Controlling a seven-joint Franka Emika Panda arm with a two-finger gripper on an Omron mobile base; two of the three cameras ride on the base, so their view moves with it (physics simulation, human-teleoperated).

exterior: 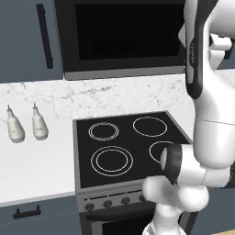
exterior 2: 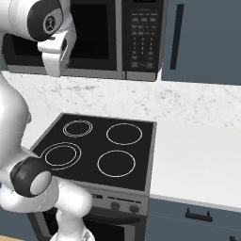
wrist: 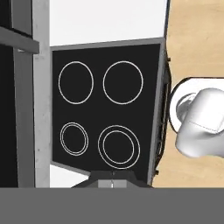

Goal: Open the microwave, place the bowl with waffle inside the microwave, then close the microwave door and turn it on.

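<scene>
Bottles [exterior: 26, 125] left; button panel [exterior 2: 142, 35] right.

Beside the stovetop [exterior: 124, 147] rises a glossy white arm [exterior: 206, 114] of rounded segments, with dark grey joint caps, a black stripe down one link and bulbous elbows.

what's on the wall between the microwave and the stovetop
Nothing hangs there: between the microwave and the stovetop runs bare white marbled backsplash, clearest in the left base view.
</scene>
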